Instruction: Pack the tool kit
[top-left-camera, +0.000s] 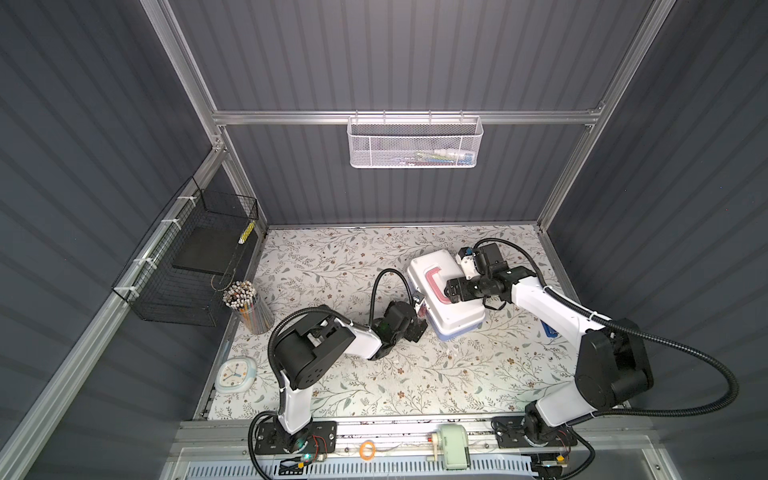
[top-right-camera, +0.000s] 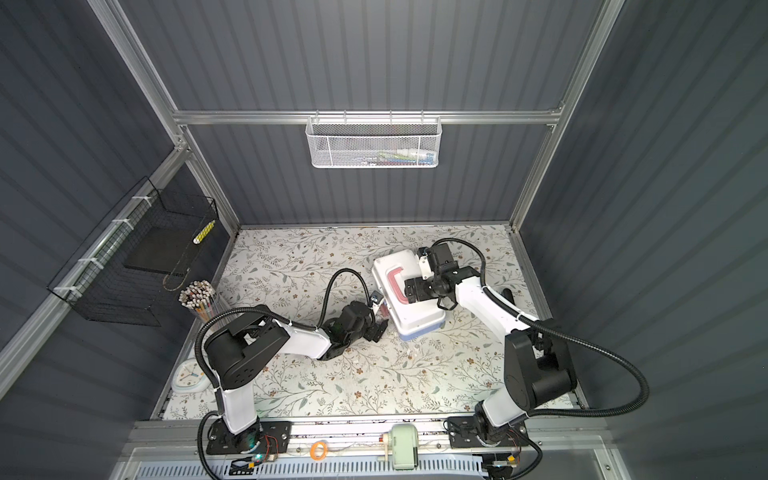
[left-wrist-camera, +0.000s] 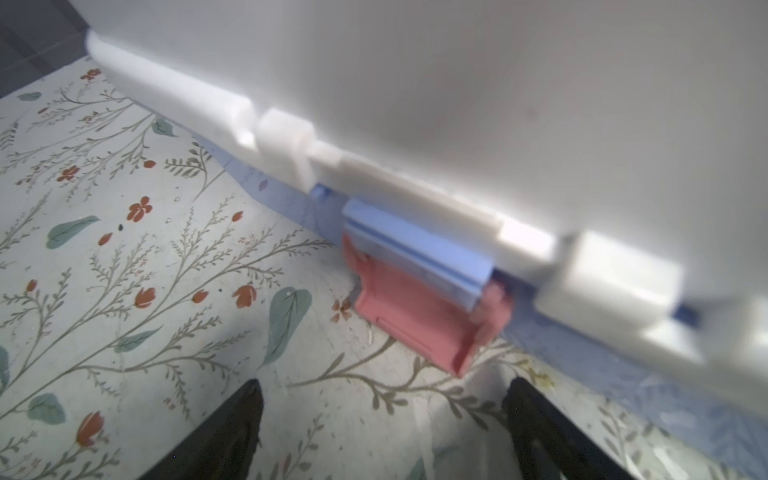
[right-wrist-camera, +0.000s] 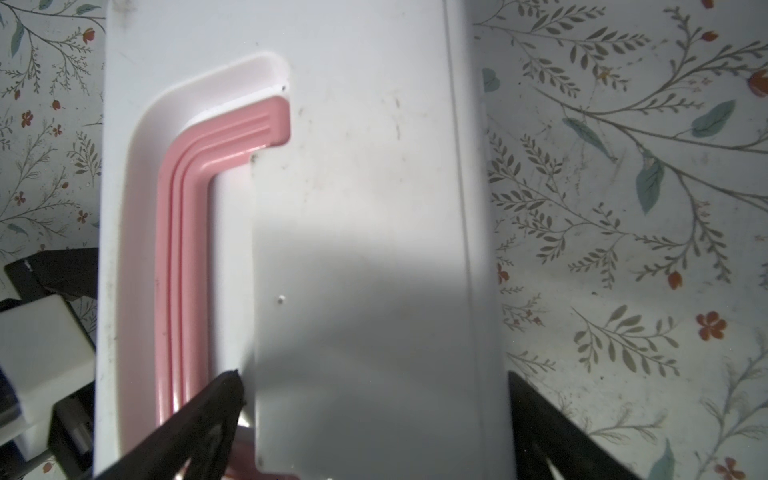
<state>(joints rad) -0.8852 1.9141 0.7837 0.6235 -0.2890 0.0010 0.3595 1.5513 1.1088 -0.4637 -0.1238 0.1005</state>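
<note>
Left gripper spread before latch — pencil cup well apart.

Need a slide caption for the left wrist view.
Open left pincer facing the pink latch, which juts out below the tool kit's white lid, over the floral tabletop.

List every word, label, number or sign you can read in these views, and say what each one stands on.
No text can be read in any view.
On the clock: any numerals are too small to read.
In the white mesh basket: coloured items, any print too blurred to read.
On the tool kit lid and its pink handle: plain plastic, no lettering visible.
</note>
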